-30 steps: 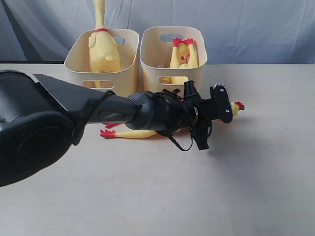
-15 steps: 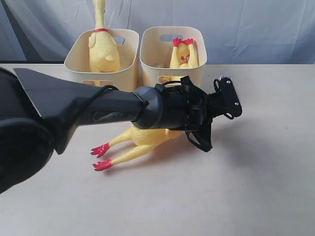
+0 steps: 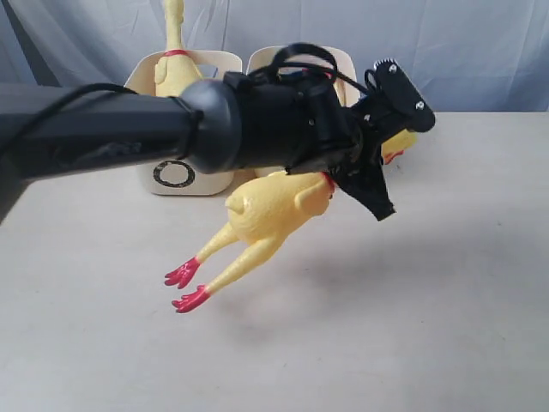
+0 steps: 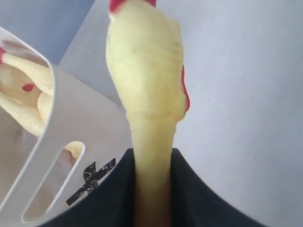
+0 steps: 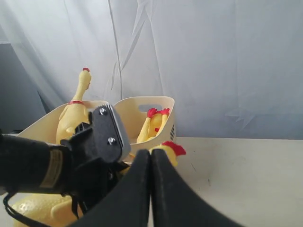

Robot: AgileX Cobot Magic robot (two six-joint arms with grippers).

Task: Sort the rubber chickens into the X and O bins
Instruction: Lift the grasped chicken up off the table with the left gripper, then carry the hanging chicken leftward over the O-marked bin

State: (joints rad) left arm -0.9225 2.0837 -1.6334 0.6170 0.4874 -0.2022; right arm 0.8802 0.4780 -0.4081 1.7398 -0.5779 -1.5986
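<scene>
My left gripper (image 3: 382, 142) is shut on the neck of a large yellow rubber chicken (image 3: 273, 210), which hangs off the table with its red feet (image 3: 184, 275) trailing down left. In the left wrist view the neck runs between the jaws of that gripper (image 4: 152, 158) and the chicken's head (image 4: 147, 61) points away, beside the X bin (image 4: 71, 118). The O bin (image 3: 163, 176) holds an upright chicken (image 3: 174, 21). The X bin (image 5: 163, 106) holds a chicken feet-up (image 5: 155, 124). My right gripper (image 5: 150, 158) is shut on nothing, back from the bins.
The left arm (image 3: 129, 137) stretches across the front of both bins in the exterior view. A pale curtain (image 5: 213, 61) hangs behind the table. Bare tabletop (image 3: 412, 309) lies right of and in front of the hanging chicken.
The left gripper has lifted the chicken from lying on the table to hanging in the air. The arm rose with it, uncovering the O mark on the left bin.
</scene>
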